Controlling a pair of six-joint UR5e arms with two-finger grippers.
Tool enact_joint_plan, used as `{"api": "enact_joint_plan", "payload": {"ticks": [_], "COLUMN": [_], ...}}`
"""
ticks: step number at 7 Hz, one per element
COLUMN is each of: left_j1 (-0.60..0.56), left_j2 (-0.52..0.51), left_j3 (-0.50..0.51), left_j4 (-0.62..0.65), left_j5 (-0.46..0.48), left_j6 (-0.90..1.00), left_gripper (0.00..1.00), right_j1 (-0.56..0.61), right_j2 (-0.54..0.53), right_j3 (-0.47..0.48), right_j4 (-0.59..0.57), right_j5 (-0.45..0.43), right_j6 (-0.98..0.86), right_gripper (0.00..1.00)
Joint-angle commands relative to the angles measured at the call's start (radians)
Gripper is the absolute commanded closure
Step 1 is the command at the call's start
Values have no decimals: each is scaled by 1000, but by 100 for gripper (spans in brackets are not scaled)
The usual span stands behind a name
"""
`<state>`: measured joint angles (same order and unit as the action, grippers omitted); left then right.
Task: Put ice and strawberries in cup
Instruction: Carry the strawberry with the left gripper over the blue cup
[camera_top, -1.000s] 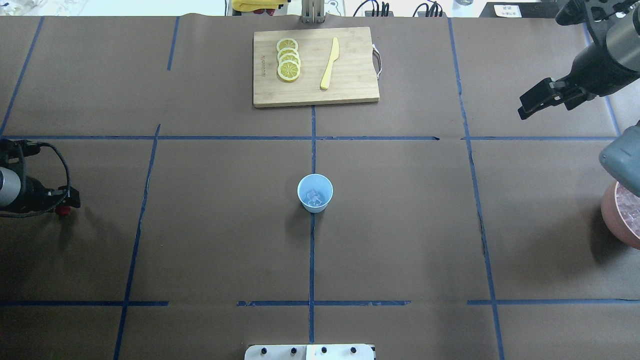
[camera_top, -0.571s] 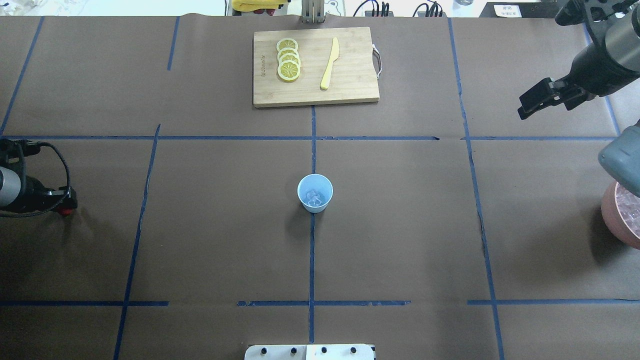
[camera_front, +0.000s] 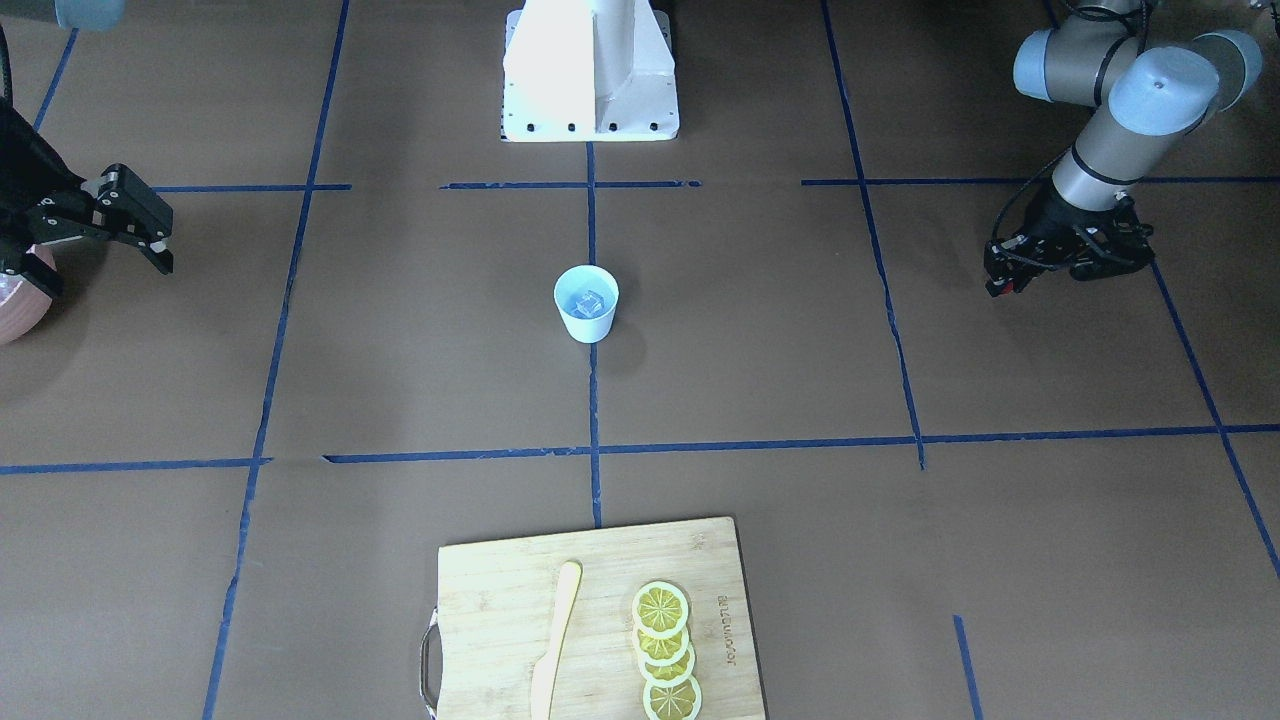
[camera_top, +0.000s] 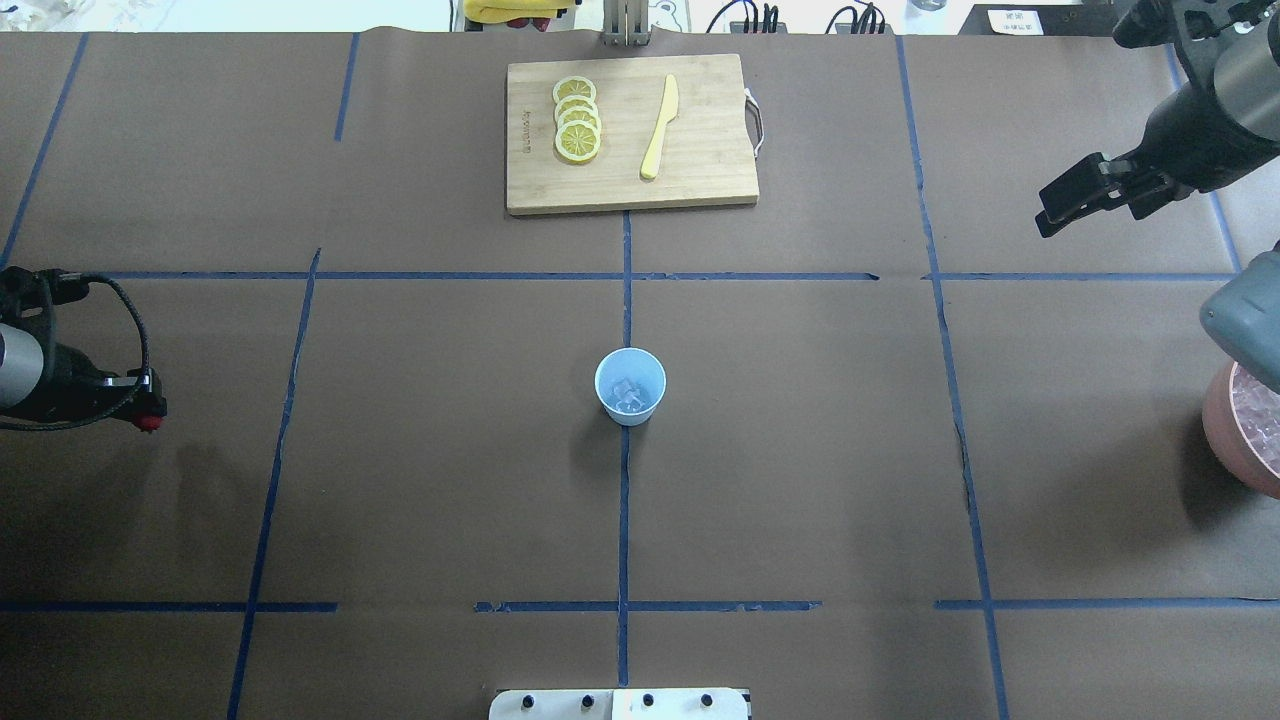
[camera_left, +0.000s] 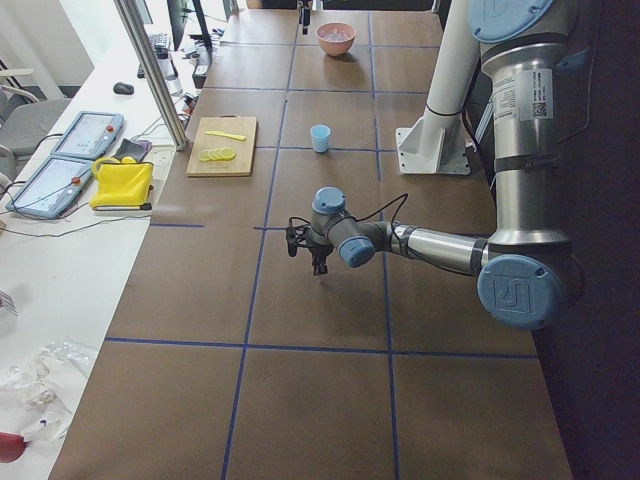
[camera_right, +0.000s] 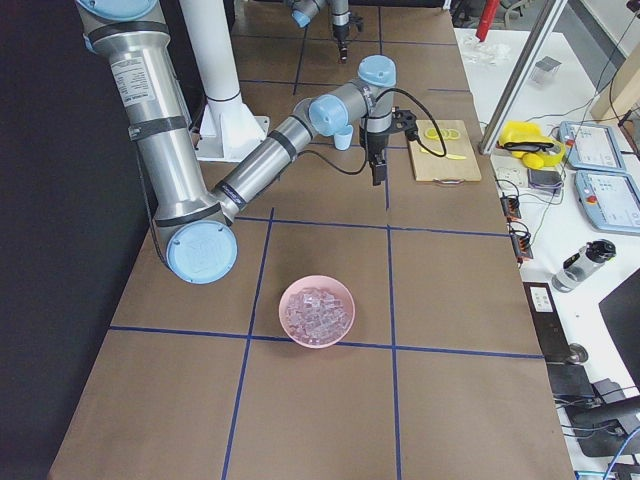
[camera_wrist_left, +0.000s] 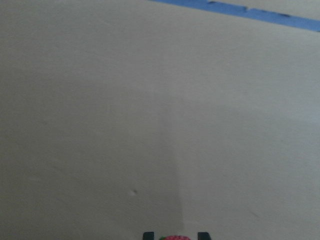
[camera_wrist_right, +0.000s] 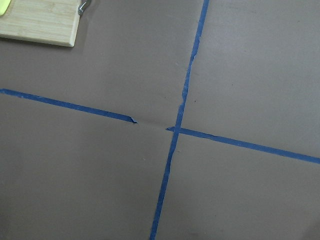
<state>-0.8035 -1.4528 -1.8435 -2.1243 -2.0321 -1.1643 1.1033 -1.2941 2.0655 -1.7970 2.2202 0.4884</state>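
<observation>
The pale blue cup stands upright at the table's middle with ice cubes inside; it also shows in the front-facing view. My left gripper is far to the cup's left, low over the table, shut on the small red strawberry. The strawberry shows between the fingertips at the bottom of the left wrist view and in the front-facing view. My right gripper hangs raised at the far right, open and empty.
A pink bowl with more ice sits at the right edge, partly under my right arm. A wooden cutting board at the far middle carries lemon slices and a yellow knife. Blue tape lines cross the brown table.
My left gripper has shifted a little to the right, toward the cup, with the strawberry in it. The right arm has barely moved.
</observation>
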Motion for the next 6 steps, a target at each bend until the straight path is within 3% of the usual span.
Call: {"api": "enact_joint_plan", "payload": {"ticks": [1,2,4,6], "left_j1": [1,1,85,168], "left_j2": [-94,-236,-482,-707], "left_j3": [-161,-192,-175,-69], "left_j4": [265,437,614,664], "left_j5": [-23,-19,-10,56], "left_j6": [-2,-3,-153,-241], "left_gripper": [93,93,93,93], "right_j1": [38,65,153,260], "right_j2": [-39,-71,-167,-258], "right_j3": [8,13,7,-16], "right_j4": [1,1,1,1], "right_j5": [3,3,24,51], "right_j6": [-16,-52,-179,-325], "right_gripper": [1,1,1,1]}}
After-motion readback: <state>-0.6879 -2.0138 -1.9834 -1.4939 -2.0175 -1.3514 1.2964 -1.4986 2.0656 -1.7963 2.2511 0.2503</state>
